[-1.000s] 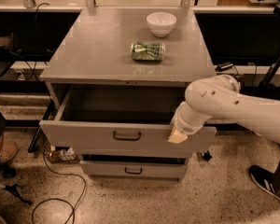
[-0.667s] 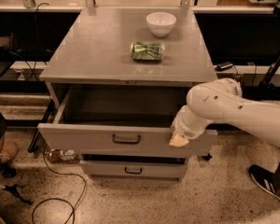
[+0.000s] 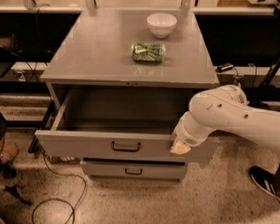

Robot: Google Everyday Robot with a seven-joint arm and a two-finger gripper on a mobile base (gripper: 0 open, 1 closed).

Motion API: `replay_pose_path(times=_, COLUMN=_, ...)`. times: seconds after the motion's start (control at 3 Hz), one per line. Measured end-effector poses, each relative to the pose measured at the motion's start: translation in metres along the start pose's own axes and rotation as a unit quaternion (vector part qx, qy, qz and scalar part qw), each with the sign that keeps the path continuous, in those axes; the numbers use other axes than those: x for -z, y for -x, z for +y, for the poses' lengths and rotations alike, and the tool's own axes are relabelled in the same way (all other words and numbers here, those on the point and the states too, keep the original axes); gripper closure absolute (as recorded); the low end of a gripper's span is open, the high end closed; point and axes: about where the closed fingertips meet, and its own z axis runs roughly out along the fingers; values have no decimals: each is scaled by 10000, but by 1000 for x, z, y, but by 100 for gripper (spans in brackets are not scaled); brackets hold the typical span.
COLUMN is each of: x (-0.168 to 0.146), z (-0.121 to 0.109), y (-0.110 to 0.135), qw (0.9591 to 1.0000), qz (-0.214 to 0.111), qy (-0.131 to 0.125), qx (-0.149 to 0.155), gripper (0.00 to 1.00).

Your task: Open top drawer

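The top drawer (image 3: 84, 143) of the grey cabinet is pulled well out, showing a plain grey inside. Its front panel carries a small black bar handle (image 3: 126, 146) at the centre. My white arm comes in from the right, and the gripper (image 3: 179, 147) sits at the right part of the drawer's front edge, right of the handle. Only its pale tip shows; the rest is hidden behind the arm's wrist. A lower drawer (image 3: 133, 170) with a similar handle stays shut beneath.
On the cabinet top (image 3: 93, 55) stand a white bowl (image 3: 161, 24) and a lying green can (image 3: 148, 52). Cables (image 3: 56, 204) lie on the floor at the left. A black shoe (image 3: 266, 183) is at the right. Dark shelving runs behind.
The drawer has slid a little further out toward the camera, and the gripper and arm moved with its front edge.
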Motion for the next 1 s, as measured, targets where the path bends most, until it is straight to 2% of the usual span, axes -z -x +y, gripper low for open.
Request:
replay_pose_path(times=0.33, x=0, z=0, y=0, qw=10000, qz=0, qy=0, qx=-1, gripper=100)
replay_pose_path(times=0.67, x=8, z=33, y=-6, qw=9997, qz=16, qy=71, qx=-234, gripper=100)
replay_pose_path(times=1.0, x=8, z=33, y=-6, qw=9997, qz=16, qy=71, qx=-235, gripper=100)
